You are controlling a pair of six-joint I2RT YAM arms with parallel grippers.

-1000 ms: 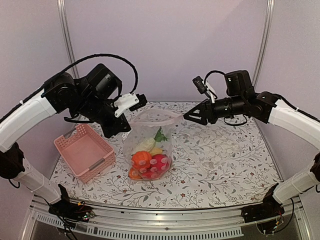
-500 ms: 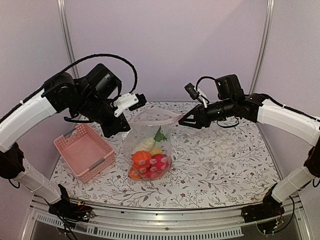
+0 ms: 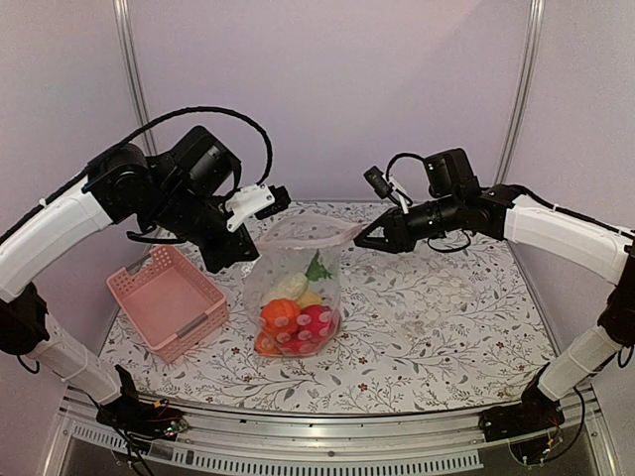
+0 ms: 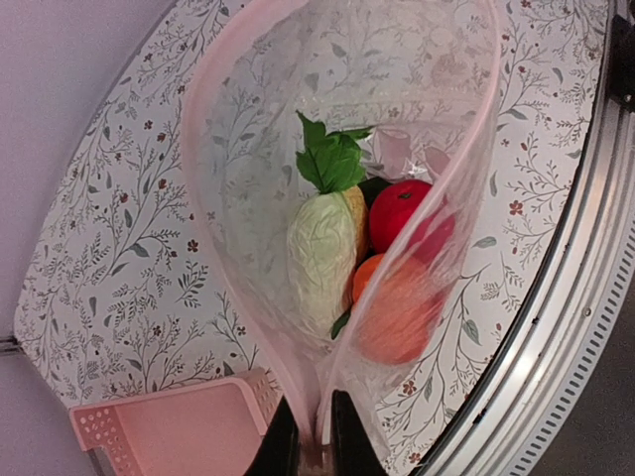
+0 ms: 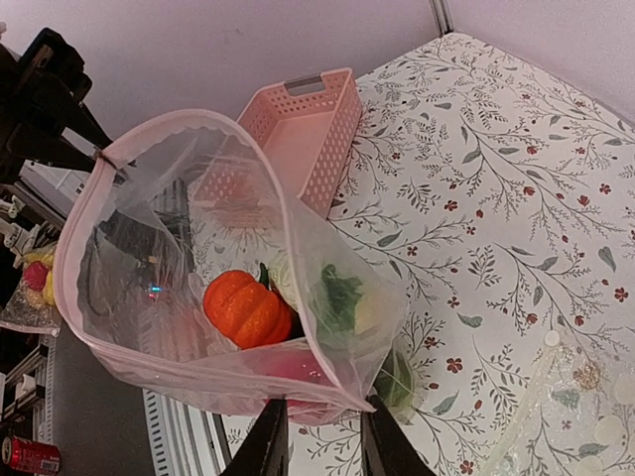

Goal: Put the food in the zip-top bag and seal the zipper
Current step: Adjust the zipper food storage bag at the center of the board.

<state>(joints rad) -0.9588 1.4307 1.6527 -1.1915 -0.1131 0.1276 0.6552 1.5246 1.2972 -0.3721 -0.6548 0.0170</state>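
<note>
The zip-top bag stands on the table with its mouth open. The food lies inside it: an orange pumpkin, a red fruit and a white radish with green leaves. My left gripper is shut on the left end of the zipper, pinched between its fingers. My right gripper is at the bag's right corner. Its jaws stand apart, and the corner touches the tip of the right finger.
The pink basket sits empty left of the bag and also shows in the right wrist view. A clear dotted piece of plastic lies on the floral table cover. The metal front rail runs along the near edge.
My right gripper has moved left, up to the bag's right corner. The left arm, the bag and the food have not moved.
</note>
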